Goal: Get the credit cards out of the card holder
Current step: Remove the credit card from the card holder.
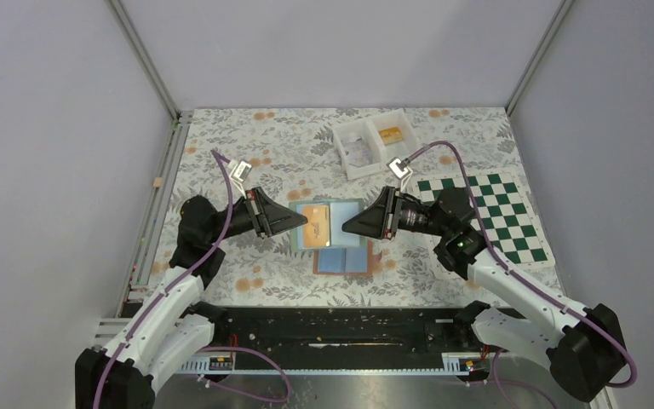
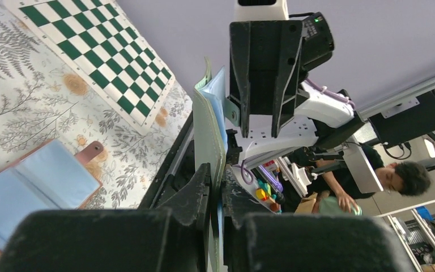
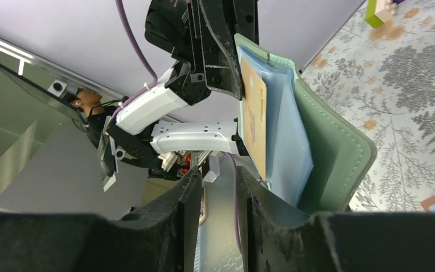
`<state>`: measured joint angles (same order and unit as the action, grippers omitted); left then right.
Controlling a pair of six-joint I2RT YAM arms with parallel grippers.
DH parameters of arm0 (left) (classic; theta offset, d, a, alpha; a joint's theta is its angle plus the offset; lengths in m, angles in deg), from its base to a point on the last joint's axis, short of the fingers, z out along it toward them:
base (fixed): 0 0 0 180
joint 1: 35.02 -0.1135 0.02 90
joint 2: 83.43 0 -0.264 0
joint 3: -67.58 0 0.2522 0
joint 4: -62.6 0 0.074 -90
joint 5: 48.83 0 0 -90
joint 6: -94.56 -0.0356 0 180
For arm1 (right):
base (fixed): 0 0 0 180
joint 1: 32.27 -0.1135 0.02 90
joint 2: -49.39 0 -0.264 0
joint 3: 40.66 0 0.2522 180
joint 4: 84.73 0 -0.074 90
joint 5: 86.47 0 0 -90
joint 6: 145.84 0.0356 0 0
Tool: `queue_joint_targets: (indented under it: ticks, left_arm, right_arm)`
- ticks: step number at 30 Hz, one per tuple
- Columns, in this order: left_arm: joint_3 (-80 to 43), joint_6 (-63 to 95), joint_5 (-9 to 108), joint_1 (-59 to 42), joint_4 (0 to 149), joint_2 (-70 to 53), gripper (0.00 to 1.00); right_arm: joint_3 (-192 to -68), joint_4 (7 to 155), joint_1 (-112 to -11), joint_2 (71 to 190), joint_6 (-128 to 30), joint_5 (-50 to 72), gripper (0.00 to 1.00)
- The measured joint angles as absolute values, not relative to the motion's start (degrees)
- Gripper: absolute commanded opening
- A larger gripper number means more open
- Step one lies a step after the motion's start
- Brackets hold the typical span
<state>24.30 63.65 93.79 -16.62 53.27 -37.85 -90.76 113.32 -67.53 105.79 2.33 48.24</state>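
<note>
Mint-green cover, light-blue pocket pages: green card holder (image 1: 347, 209), held open with its inner face toward the overhead camera. It sits between the two arms, apparently lifted off the floral table cloth (image 1: 247, 153).

- Left gripper (image 2: 216, 170): clamped tight on the green cover's edge. Its likely job is to brace the holder so a pull on a card does not drag the holder along.
- Orange card (image 3: 254, 119): seated in a clear pocket, flat against the blue page, not yet out.
- Right gripper (image 3: 218, 170): jaws narrow, with a slim gap and nothing seen between them. It sits at the holder's opposite edge, beside the card. Whether a fingertip touches the card cannot be settled from the wrist view.
- Brown card holder (image 1: 341, 262): lies open on the cloth just nearer the arm bases, with no cards visible in it.
- White tray (image 1: 375, 141): stands farther back, an amber card-like item (image 1: 390, 134) in its right compartment, which suggests it is the drop-off place.
- Chessboard mat (image 1: 498, 217): lies right of the work, not involved.
</note>
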Motion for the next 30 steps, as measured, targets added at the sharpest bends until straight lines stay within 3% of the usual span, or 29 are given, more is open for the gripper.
queue_joint_targets:
  ticks: [20, 30]
  left_arm:
    - [24.45, 71.70, 97.02, -16.58, 42.78, -36.65, 0.00]
    - [25.63, 73.73, 97.13, -16.58, 40.07, -36.43, 0.00]
  right_arm:
    - [-90.43, 118.13, -72.98, 111.49, 4.14, 46.12, 0.42]
    - [-90.80, 123.38, -73.33, 114.31, 6.04, 46.07, 0.32]
